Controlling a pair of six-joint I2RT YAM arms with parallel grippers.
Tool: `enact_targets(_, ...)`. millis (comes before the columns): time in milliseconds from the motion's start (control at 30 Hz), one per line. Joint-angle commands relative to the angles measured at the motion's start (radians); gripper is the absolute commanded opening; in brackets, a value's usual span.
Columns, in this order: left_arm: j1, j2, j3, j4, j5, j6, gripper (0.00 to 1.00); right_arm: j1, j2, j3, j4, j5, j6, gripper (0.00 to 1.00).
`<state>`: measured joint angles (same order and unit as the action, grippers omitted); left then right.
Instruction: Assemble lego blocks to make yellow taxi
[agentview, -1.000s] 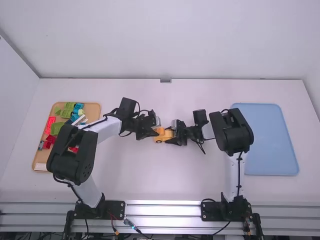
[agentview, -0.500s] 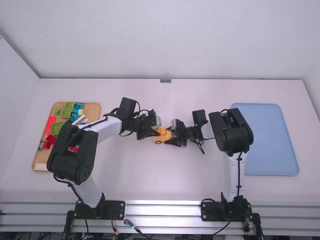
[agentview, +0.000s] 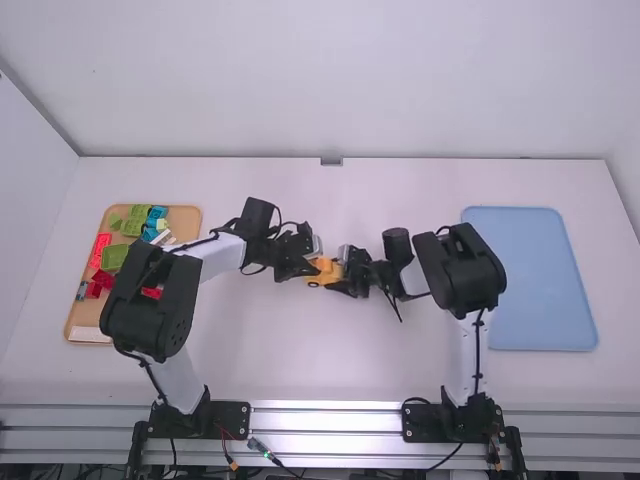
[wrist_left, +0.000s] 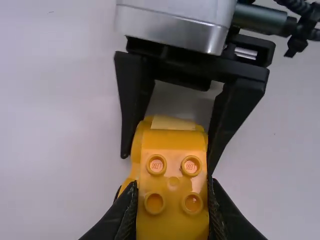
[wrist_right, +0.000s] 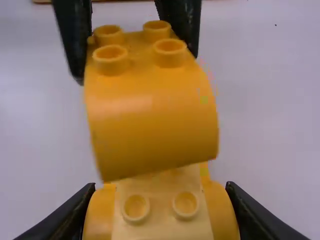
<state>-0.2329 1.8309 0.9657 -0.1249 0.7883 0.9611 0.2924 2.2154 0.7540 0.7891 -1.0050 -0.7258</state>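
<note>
I've got the curved yellow block (wrist_right: 150, 125) mid-tabletop (agentview: 260, 345), pinched in my left pincer (agentview: 306, 267) – right by the yellow car base (wrist_right: 160, 222), contact unclear. My right pincer (agentview: 346, 282) grips that base by its sides. Outward – bricks (agentview: 133, 226) in the tan tray (agentview: 186, 218) leftward, blue tray (agentview: 530, 280) rightward.

I count one plain white back wall (agentview: 330, 80), two pale side walls (agentview: 25, 200), one white table (agentview: 300, 365) with a small grey fitting (agentview: 331, 161) at its far edge, ridged silver rails (agentview: 325, 418) along the near edge, soft light.
</note>
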Motion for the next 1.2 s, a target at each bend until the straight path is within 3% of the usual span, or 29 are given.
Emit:
enact_targets(0,-0.003,0.005,0.006,-0.021,0.068,0.009,0.02,-0.022,0.009,-0.042,-0.008,0.033,0.015,0.28)
enact_targets(233,-0.021,0.005,0.000,-0.035,0.087,0.067,0.02,-0.064,0.008,-0.013,-0.073,-0.057,-0.025,0.30)
enact_targets(500,-0.024,0.022,-0.024,0.063,0.064,0.013,0.02,-0.035,0.008,0.068,-0.345,-0.065,-0.229,0.24)
enact_targets(1167,-0.035,0.022,-0.024,0.032,0.026,-0.004,0.02,-0.022,-0.020,0.070,-0.330,0.089,-0.139,0.21)
